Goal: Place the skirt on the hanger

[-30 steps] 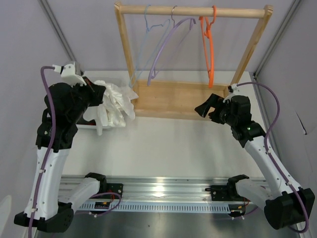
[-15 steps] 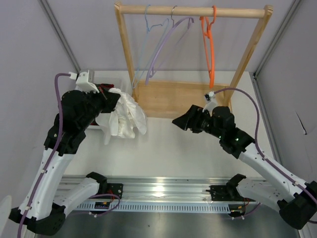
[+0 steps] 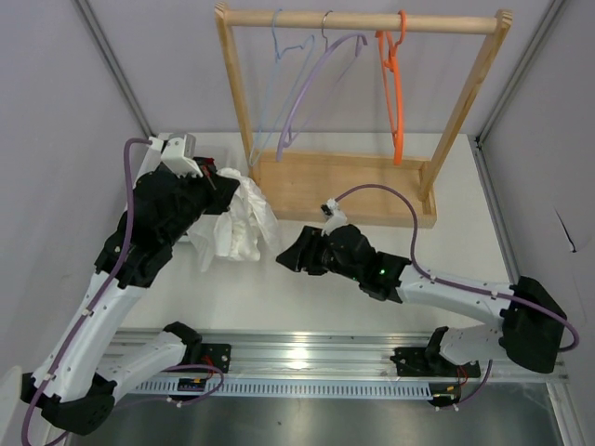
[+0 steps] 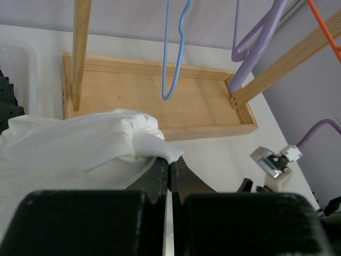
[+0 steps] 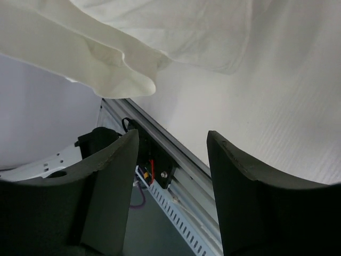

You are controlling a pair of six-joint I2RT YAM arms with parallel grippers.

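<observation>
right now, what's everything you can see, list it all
skirt: 1, white, hanging bunched from the left gripper, above the table's left side
orange hanger: 1, orange, right on the rack's rail
lilac hanger: 1, lilac, mid rail
blue hanger: 1, pale blue, left on the rail
rack: 1, wood, back of table
basket: 1, white, far left
table: 1, white
left gripper: 1, black, shut on the skirt
right gripper: 1, black, open, just right of the skirt
</observation>
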